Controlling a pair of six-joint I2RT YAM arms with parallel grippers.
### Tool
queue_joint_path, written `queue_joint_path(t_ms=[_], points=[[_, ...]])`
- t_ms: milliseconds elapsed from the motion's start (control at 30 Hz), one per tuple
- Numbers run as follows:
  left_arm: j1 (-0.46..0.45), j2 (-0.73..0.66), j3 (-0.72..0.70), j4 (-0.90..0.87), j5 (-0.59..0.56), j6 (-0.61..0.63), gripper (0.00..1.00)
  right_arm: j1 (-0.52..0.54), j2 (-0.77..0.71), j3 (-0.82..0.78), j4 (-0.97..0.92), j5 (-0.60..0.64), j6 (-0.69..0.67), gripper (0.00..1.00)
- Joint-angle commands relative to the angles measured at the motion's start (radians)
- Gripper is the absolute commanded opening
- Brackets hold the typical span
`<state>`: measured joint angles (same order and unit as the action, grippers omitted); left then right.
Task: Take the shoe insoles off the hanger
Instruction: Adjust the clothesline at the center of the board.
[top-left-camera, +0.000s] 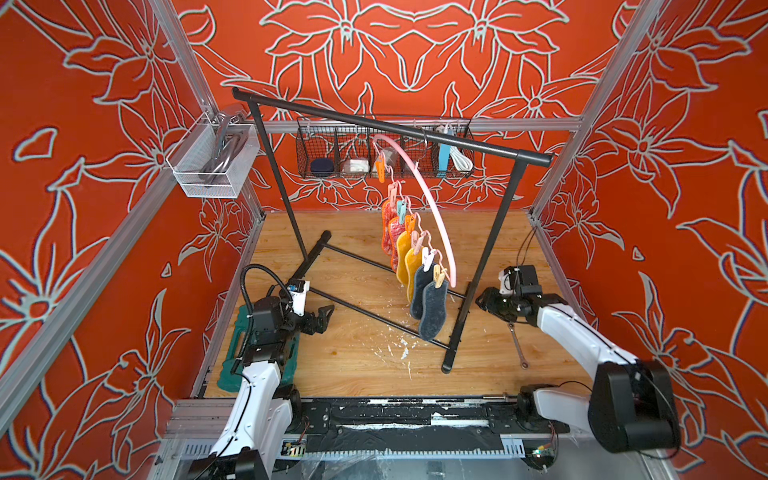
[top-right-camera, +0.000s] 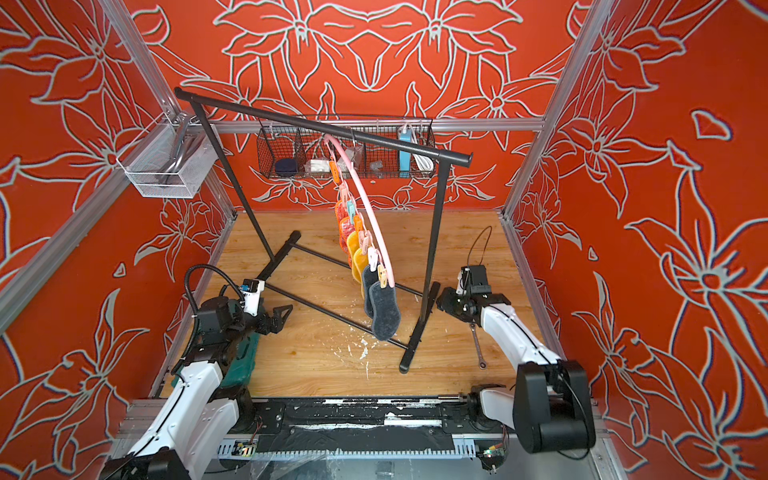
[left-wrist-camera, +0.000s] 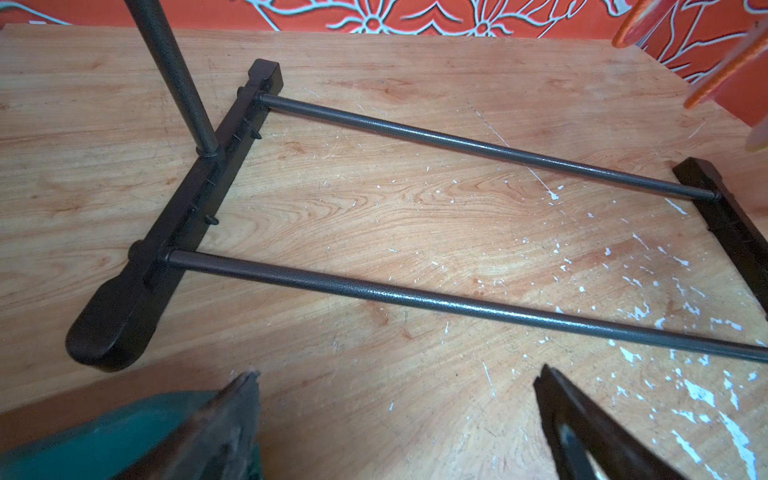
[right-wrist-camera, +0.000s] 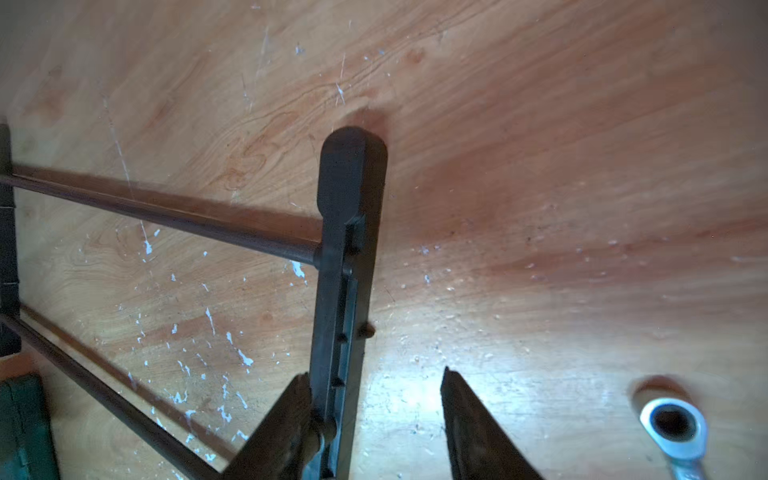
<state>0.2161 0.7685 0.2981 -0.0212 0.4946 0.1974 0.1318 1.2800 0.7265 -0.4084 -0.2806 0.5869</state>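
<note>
The pale wooden counter (top-left-camera: 353, 365), flecked with white chips, carries a tall black metal rack (top-left-camera: 374, 122) standing askew. A thin pink arched plastic hanger (top-left-camera: 432, 208) hangs by its hook from the rack's top bar, steeply tilted. All six fuzzy foot-shaped shoe insoles (top-left-camera: 432, 316) are clipped along its lower rail. The red-pink pair is highest, the mustard pair is in the middle, and the dark grey pair is lowest and nearest the arms.

The left pincer (left-wrist-camera: 399, 371) is low over the counter beside the rack's base. It is released wide and empty. The right pincer (right-wrist-camera: 376, 372) is above the rack's other foot. Its jaws are apart and grasp nothing.

A small silver ring spanner (top-left-camera: 517, 345) lies on the counter under the right arm.
</note>
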Motion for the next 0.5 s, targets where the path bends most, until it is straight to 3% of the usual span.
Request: queue_joint_path(t_ms=[0,167,400,467], points=[[0.006,-0.001,-0.002,-0.012,-0.001,-0.001,0.98,0.052,0.075,0.096,-0.083,0.054,-0.024,0.54],[0.008,0.000,-0.001,-0.011,-0.015,-0.009,0.98,0.091,0.175,0.160,-0.101,0.174,-0.013,0.53],[0.014,-0.006,-0.003,-0.009,-0.025,-0.020,0.98,0.112,0.321,0.223,-0.092,0.143,0.023,0.53],[0.016,-0.006,-0.004,-0.010,-0.023,-0.019,0.98,0.116,0.367,0.249,-0.110,0.156,0.033,0.48]])
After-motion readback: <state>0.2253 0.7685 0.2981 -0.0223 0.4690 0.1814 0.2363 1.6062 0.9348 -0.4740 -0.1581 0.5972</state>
